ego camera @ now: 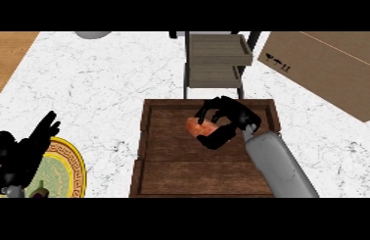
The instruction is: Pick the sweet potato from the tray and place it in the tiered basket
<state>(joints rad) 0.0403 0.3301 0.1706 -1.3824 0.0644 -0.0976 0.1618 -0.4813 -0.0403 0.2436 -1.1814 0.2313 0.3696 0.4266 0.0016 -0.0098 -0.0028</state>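
Observation:
An orange sweet potato lies over the far half of the brown wooden tray. My right hand curls round it from the right, fingers above and thumb below, hiding most of it. The tiered basket, with grey wooden shelves on a dark frame, stands just behind the tray's far edge. At the lower left my left hand rests open with its fingers up, over a plate.
A yellow-rimmed green plate lies at the lower left under the left hand. A large cardboard box stands at the right back. A grey round object shows at the top edge. The counter is white marble.

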